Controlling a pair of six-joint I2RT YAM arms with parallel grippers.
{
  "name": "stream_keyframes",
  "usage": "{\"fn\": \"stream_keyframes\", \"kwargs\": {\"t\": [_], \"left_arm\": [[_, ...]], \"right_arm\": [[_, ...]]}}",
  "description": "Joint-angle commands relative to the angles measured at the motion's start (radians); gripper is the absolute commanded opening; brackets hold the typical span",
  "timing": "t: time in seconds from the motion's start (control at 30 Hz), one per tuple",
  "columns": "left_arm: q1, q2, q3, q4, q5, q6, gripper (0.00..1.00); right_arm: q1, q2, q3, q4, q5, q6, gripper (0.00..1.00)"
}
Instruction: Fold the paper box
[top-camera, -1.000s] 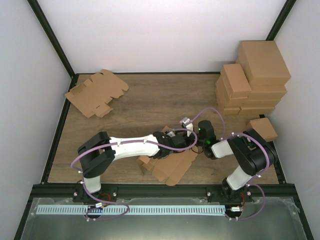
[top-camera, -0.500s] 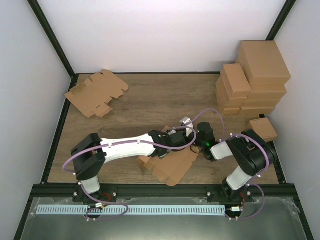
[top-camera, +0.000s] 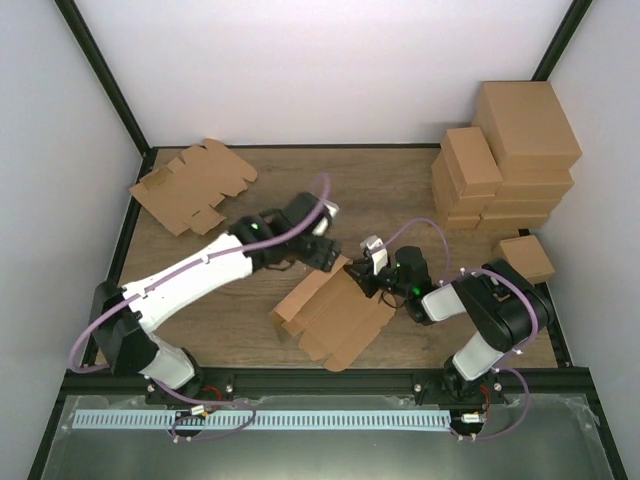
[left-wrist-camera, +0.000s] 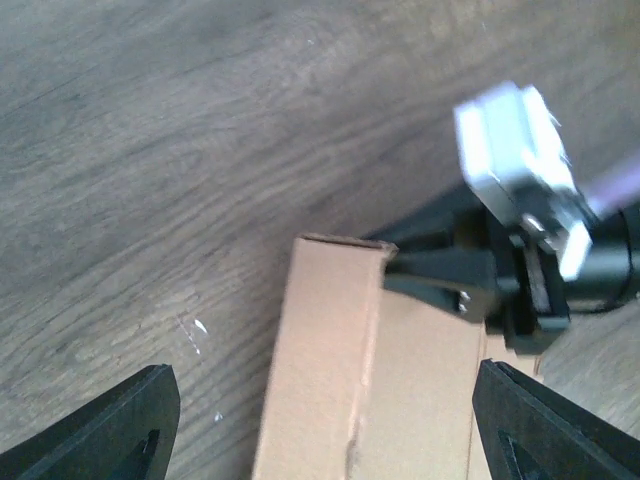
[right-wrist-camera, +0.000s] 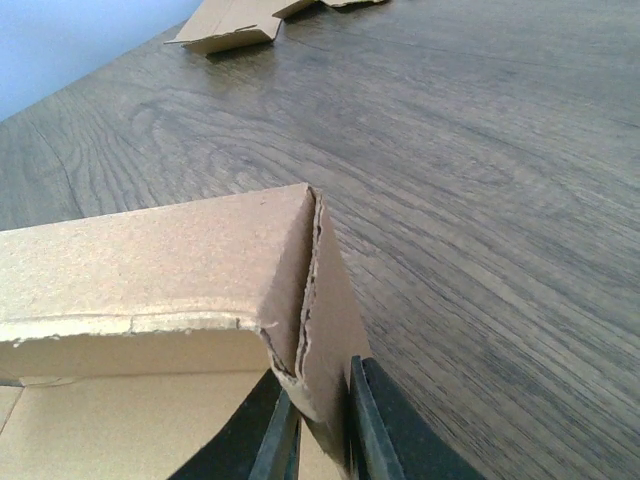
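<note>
The paper box (top-camera: 335, 312) is a brown die-cut piece lying near the front middle of the table, partly folded, with its far wall raised. My right gripper (top-camera: 363, 272) is shut on the box's far right corner. In the right wrist view, its fingers (right-wrist-camera: 372, 425) pinch the doubled cardboard corner (right-wrist-camera: 318, 330). My left gripper (top-camera: 328, 252) is open and empty, hovering just beyond the box's far edge. In the left wrist view, its fingers (left-wrist-camera: 110, 430) stand wide apart over the box edge (left-wrist-camera: 370, 380), with the right gripper's fingers (left-wrist-camera: 440, 275) clamped on the corner.
A pile of notched flat blanks (top-camera: 190, 185) lies at the back left and also shows in the right wrist view (right-wrist-camera: 250, 22). Stacked brown cartons (top-camera: 510, 150) fill the back right, and one small carton (top-camera: 527, 257) sits beside the right arm. Walls enclose the table.
My left gripper has lifted off the box and moved slightly back, its arm stretched out. The box now lies uncovered, with its far wall raised. My right gripper keeps its hold.
</note>
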Motion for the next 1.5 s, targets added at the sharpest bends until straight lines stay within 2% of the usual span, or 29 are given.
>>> {"fn": "stream_keyframes", "kwargs": {"t": [0.0,0.2,0.4,0.5,0.63,0.77,0.97,1.17,1.47], "left_arm": [[0.166,0.009,-0.052,0.077,0.288,-0.028,0.83],[0.211,0.092,-0.071,0.157,0.388,0.006,0.78],[0.245,0.162,-0.092,0.243,0.4,-0.016,0.68],[0.245,0.192,-0.11,0.278,0.392,-0.023,0.68],[0.246,0.23,-0.121,0.302,0.404,-0.018,0.61],[0.246,0.271,-0.121,0.325,0.44,-0.005,0.6],[0.245,0.306,-0.128,0.341,0.508,0.006,0.49],[0.245,0.313,-0.141,0.341,0.513,0.012,0.49],[0.249,0.302,-0.151,0.332,0.518,-0.01,0.51]], "right_arm": [[0.022,0.0,-0.008,0.05,0.031,-0.034,0.15],[0.047,-0.004,-0.009,0.052,0.057,-0.046,0.15],[0.048,-0.006,-0.013,0.06,0.055,-0.043,0.16],[0.048,-0.005,-0.011,0.059,0.055,-0.043,0.16],[0.048,0.0,-0.01,0.059,0.053,-0.042,0.17],[0.048,0.004,-0.008,0.056,0.054,-0.041,0.17],[0.056,0.014,-0.008,0.054,0.085,-0.043,0.19],[0.104,0.032,-0.008,0.072,0.191,-0.064,0.2],[0.151,0.102,-0.046,0.25,0.349,-0.052,0.16]]}}
